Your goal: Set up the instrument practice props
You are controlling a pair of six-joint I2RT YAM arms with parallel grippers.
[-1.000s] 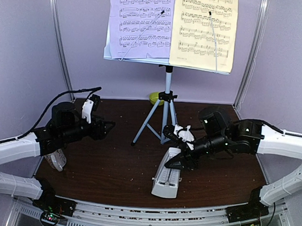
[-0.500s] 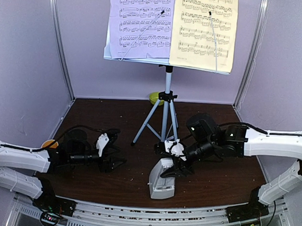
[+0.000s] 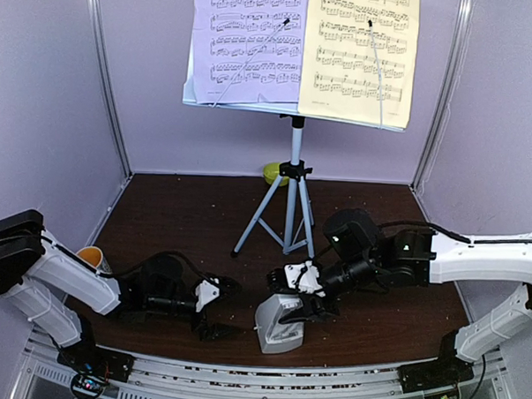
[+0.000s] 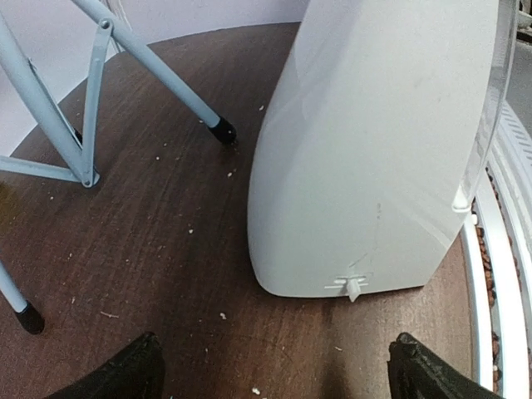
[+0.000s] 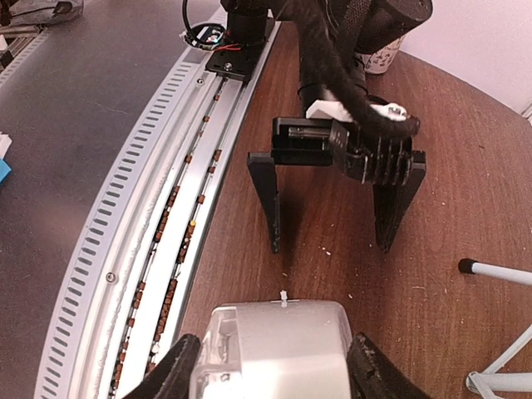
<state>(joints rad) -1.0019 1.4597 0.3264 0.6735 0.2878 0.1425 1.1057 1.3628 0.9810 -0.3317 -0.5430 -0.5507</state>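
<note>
Left pincer (image 3: 217, 307) lay low on the table (image 3: 186, 214), jaws spread wide and empty, aimed rightward at the white metronome (image 3: 278, 322) just beside it. That metronome stood roughly upright at the table's near edge, centre, its top clasped by the right pincer (image 3: 299, 295). A short rightward reach would likely bring it between the spread jaws.

Left claw (image 3: 223, 308) low, spread wide — right claw (image 3: 298, 298) clamped around metronome (image 3: 277, 329)

Lab booth, lavender walls (image 3: 40, 110), metal frame posts (image 3: 108, 78)
</note>
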